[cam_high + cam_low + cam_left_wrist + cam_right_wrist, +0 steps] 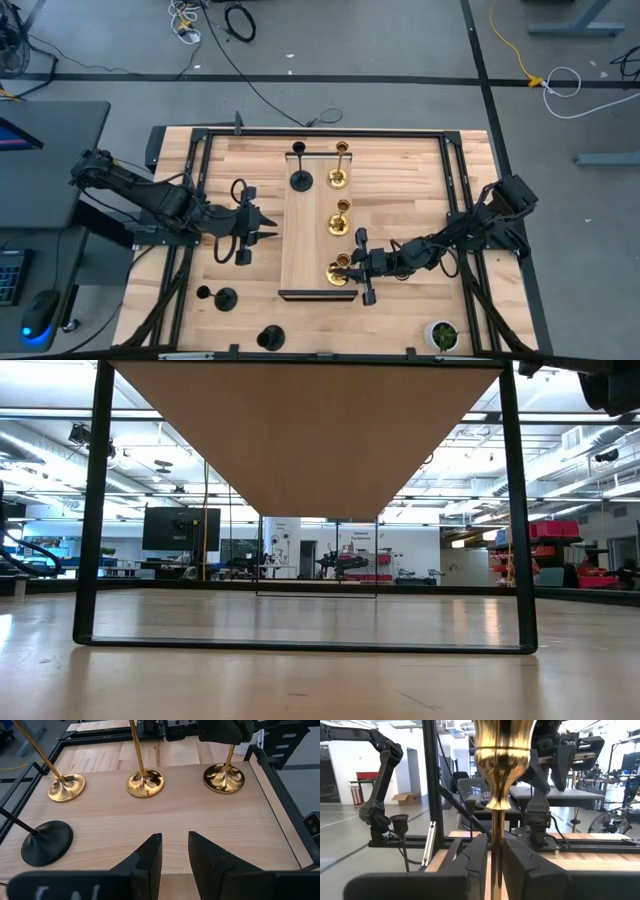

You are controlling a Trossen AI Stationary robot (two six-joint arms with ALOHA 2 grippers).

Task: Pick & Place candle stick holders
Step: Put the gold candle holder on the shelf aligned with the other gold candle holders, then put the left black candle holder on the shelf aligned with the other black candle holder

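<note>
Three gold candle stick holders stand by their round bases in a row on a raised wooden board: far, middle, near. One black holder stands on the board's far end, and two more stand on the table at the near left. My right gripper is shut on the near gold holder. My left gripper is open and empty at the board's left edge, pointing at the gold row. My right gripper pinches the near gold holder's thin stem between its two fingers, below the cup. The fingers come level from the table's right side and lie across the stem. The holder is upright, with its base on the board.
A small green plant in a white pot stands at the table's near right corner. A black frame runs around the tabletop. The board's legs and underside fill the low view.
</note>
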